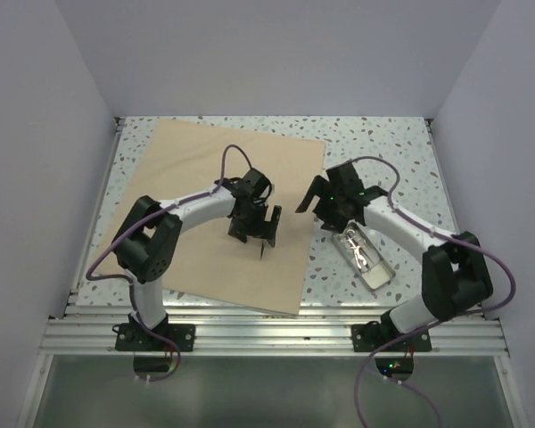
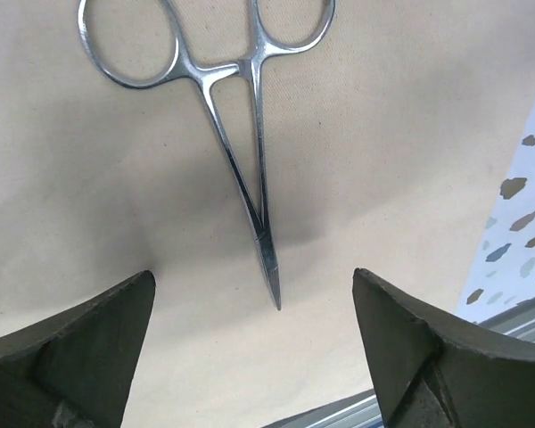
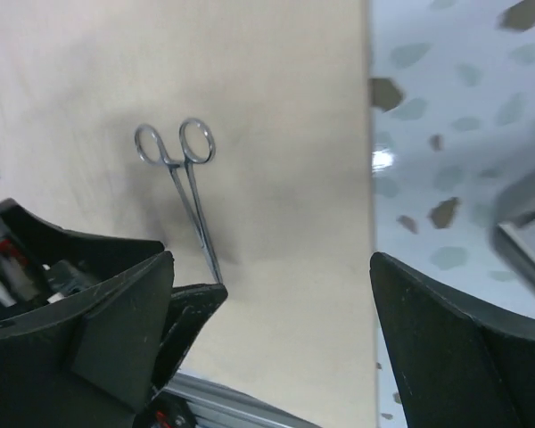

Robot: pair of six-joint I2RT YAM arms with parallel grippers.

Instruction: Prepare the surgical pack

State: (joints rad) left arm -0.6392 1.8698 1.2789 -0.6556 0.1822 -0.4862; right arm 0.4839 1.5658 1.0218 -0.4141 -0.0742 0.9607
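Black fingers [image 2: 89, 348] of the left gripper [image 2: 252, 276] stand wide apart in my left wrist view, with nothing clamped between them. Between and just beyond the fingertips I see the pointed tip of a pair of steel ring-handled forceps [image 2: 259, 169]. The forceps lie flat, tips together and toward the gripper, with the two finger rings at the far end. I cannot tell from these views whether the fingertips touch the surface beneath.

That surface is the surgical pack [image 1: 214, 169], a plain tan wrap spread out as a single flat sheet. It covers the left half of the worktop [image 1: 383, 143] and is turned slightly askew. One corner lies near the worktop's far left corner, and its near edge reaches the aluminium rail [image 1: 276, 334] along the worktop's near edge. The forceps rest on the wrap toward its near right corner.

The right gripper [image 3: 269, 263] also has its fingers spread wide and carries nothing. It hangs over the right edge of the wrap, and in my right wrist view that edge runs just inside its right-hand finger. The same view shows the forceps on the wrap, with one finger of the left gripper close to their tip.

Right of the wrap the speckled worktop is in view. A small shiny metal tray [image 1: 366, 259] sits on it toward the near right, beside the right arm and clear of the wrap. Something metallic lies inside the tray, too small for me to name.
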